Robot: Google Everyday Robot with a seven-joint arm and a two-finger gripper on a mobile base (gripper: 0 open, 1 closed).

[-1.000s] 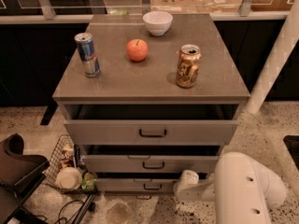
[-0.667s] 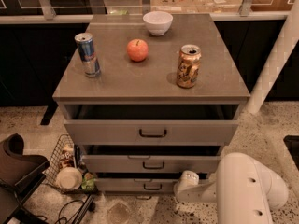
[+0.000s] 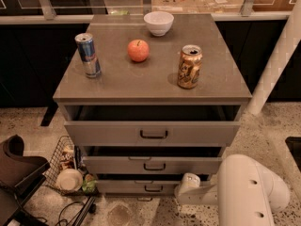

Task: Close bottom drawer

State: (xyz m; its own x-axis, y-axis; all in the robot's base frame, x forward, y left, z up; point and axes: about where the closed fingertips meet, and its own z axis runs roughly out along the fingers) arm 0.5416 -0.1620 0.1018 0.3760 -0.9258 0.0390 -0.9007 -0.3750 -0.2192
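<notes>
The grey cabinet has three drawers, all pulled out a little. The bottom drawer (image 3: 141,186) is the slimmest and lowest, with a small dark bar handle (image 3: 153,189). It stands slightly out from the cabinet. My white arm (image 3: 249,192) reaches in from the lower right. The gripper (image 3: 187,186) is at the right end of the bottom drawer's front, close to or touching it. The mid-sized drawer (image 3: 153,165) sits just above it, and the tallest drawer (image 3: 153,133) above that.
On the cabinet top (image 3: 155,76) stand a blue can (image 3: 88,55), an apple (image 3: 138,50), a gold can (image 3: 189,66) and a white bowl (image 3: 158,22). A wire basket (image 3: 66,166) with items sits on the floor at left. A white post (image 3: 277,60) stands at right.
</notes>
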